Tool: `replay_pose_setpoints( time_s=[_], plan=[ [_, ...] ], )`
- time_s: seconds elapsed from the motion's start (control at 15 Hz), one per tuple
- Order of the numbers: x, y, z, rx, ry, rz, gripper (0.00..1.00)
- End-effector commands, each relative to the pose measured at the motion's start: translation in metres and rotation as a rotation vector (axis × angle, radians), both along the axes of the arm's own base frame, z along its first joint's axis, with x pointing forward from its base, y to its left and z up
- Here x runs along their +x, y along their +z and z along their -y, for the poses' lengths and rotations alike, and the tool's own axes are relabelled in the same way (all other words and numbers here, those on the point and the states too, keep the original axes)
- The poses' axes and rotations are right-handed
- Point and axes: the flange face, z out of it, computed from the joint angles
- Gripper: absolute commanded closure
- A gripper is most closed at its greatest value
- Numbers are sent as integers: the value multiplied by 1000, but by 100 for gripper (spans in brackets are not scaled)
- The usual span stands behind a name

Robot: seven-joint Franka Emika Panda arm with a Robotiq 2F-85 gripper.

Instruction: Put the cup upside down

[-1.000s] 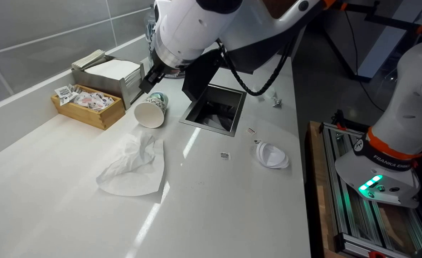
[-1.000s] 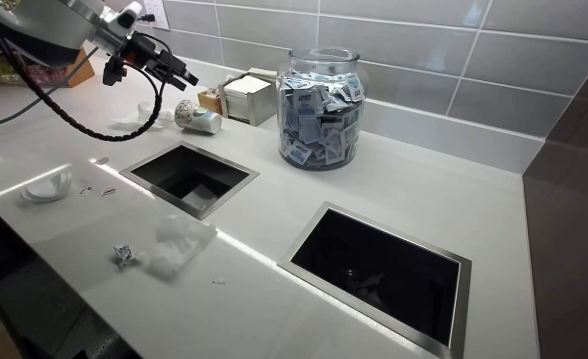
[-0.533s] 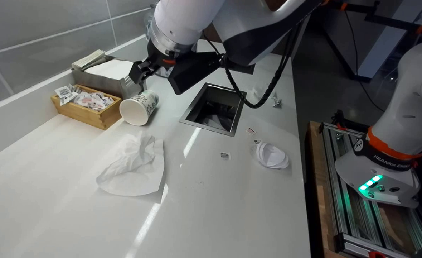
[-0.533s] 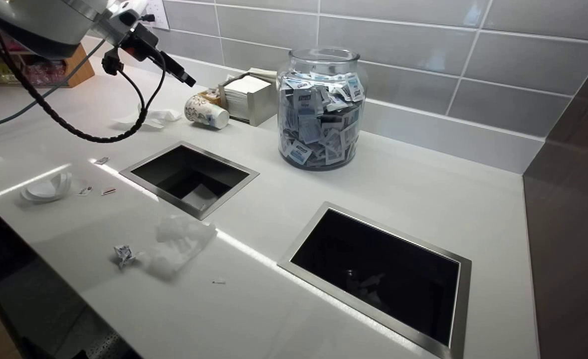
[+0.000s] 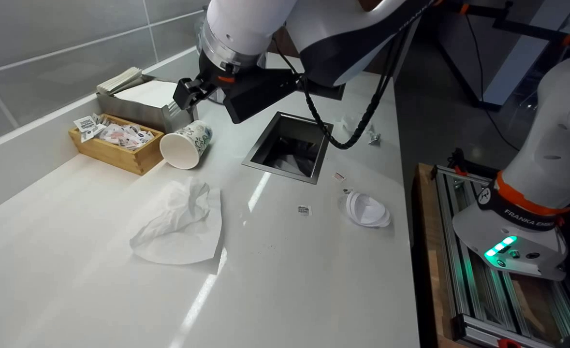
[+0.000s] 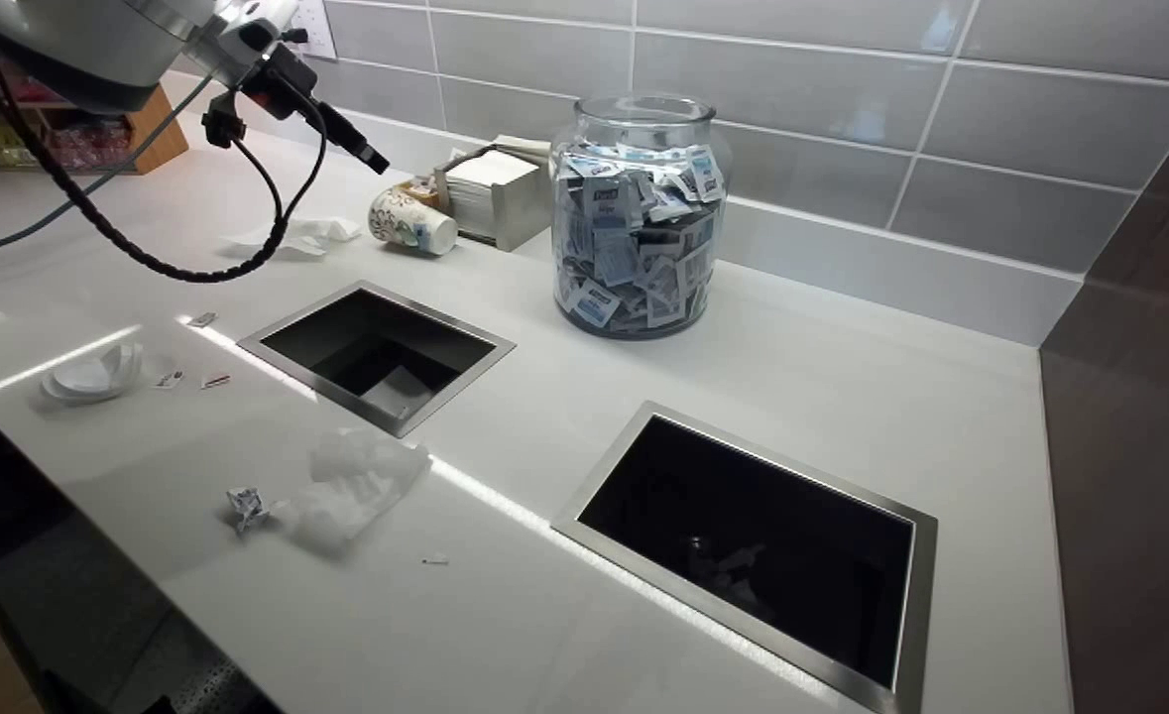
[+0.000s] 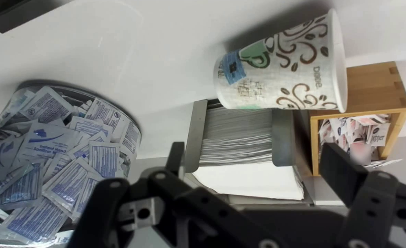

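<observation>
The cup is a tapered off-white paper cup with brown swirls and a green and blue print. It lies on its side on the counter, beside the napkin holder and the wooden box. It also shows in an exterior view, partly in front of the box. In the wrist view the cup lies above the fingers, its rim toward the right. My gripper is open with nothing between its fingers. In both exterior views the gripper hangs above the cup, apart from it.
A metal napkin holder and a wooden packet box stand by the wall. A big glass jar of wipes stands beyond. Two framed openings are cut in the counter. A crumpled napkin and lids lie around.
The cup has shifted along the counter toward the wooden box and napkin holder, still on its side. My gripper has turned but hardly moved along. In the last half second both barely moved.
</observation>
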Motion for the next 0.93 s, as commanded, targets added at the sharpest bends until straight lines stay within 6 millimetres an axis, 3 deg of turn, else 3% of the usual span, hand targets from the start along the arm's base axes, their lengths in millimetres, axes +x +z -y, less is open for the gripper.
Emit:
replay_pose_setpoints(
  time_s=[0.0,0.2,0.87],
  plan=[
    [3,-6,3,45,-37,-31,0],
    [12,-18,10,191,-147,-95,0],
    [58,-20,65,558,-465,-54,0]
  ],
)
